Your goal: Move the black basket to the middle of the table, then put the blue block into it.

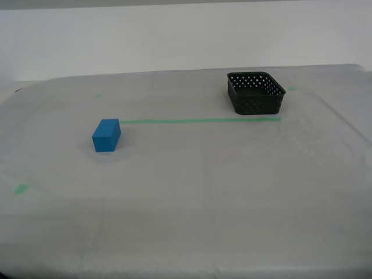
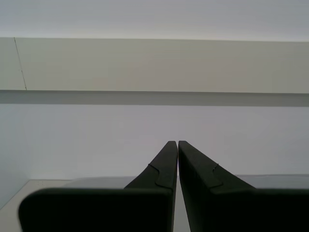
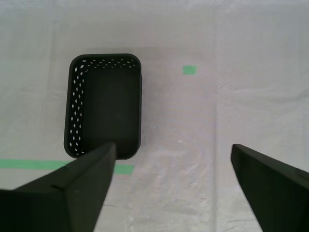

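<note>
Basket [image 1: 256,93] is sitting toward the exterior view's right, far from block [image 1: 106,135]. My first gripper [image 3: 174,157] is hovering spread above it; my second gripper [image 2: 177,145] is pressed together. Straddling one wall squarely looks wisest.

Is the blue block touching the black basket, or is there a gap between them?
Apart. The exterior view shows the blue block standing alone toward its left, with a wide stretch of bare table between it and the black basket.
</note>
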Controlling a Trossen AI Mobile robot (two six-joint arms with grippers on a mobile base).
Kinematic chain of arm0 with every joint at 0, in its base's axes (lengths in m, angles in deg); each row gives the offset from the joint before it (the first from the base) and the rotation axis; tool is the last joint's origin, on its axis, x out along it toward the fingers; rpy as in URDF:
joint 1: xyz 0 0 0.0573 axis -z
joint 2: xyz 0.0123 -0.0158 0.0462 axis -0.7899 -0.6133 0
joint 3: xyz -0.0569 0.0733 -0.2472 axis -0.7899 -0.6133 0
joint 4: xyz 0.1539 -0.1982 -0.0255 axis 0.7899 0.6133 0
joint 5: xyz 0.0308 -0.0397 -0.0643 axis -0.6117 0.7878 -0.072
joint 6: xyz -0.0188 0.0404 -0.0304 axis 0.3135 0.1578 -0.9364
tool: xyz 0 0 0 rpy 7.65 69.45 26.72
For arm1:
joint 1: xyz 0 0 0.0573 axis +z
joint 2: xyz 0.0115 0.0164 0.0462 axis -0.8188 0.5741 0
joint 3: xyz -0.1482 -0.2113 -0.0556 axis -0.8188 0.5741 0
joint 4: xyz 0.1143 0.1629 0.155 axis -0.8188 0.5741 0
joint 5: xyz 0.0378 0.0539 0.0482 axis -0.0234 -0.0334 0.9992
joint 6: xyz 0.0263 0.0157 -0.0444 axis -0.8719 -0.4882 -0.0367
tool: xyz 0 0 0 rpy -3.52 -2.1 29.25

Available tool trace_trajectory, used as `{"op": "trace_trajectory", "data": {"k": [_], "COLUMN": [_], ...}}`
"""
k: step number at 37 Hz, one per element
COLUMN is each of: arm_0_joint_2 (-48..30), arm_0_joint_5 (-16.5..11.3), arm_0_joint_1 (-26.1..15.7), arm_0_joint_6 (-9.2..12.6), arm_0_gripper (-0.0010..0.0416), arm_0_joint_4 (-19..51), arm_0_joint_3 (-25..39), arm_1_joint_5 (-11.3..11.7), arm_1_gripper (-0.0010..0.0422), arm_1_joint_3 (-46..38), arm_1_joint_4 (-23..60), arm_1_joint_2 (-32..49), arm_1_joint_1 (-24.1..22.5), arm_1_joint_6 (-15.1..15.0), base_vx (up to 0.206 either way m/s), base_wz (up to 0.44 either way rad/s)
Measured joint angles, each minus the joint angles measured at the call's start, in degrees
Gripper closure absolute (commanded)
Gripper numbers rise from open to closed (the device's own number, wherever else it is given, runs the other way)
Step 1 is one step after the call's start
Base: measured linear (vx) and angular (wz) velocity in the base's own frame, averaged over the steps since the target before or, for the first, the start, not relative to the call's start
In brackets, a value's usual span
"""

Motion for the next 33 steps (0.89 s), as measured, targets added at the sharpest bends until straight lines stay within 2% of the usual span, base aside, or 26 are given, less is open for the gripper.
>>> {"op": "trace_trajectory", "data": {"k": [3, 9, 18, 33], "arm_0_joint_2": [0.00, 0.00, 0.00, 0.00], "arm_0_joint_5": [0.00, 0.02, 0.02, -0.46], "arm_0_joint_1": [-0.04, -0.11, -0.35, -0.57], "arm_0_joint_6": [-0.02, -0.02, -0.02, -0.24], "arm_0_gripper": [-0.0001, 0.0028, 0.0003, 0.0029], "arm_0_joint_4": [0.00, -0.26, -1.33, -2.51], "arm_0_joint_3": [-0.02, -0.02, 0.00, 0.44], "arm_1_joint_5": [0.00, 0.00, 0.00, 0.00], "arm_1_gripper": [0.0412, 0.0412, 0.0412, 0.0412], "arm_1_joint_3": [0.00, 0.00, 0.00, 0.00], "arm_1_joint_4": [0.00, 0.00, 0.00, 0.00], "arm_1_joint_2": [0.00, 0.00, 0.00, 0.00], "arm_1_joint_1": [0.00, 0.00, 0.00, 0.00], "arm_1_joint_6": [0.00, -0.02, 0.00, 0.00], "base_vx": [0.000, 0.000, 0.000, 0.000], "base_wz": [0.000, 0.000, 0.000, 0.000]}}
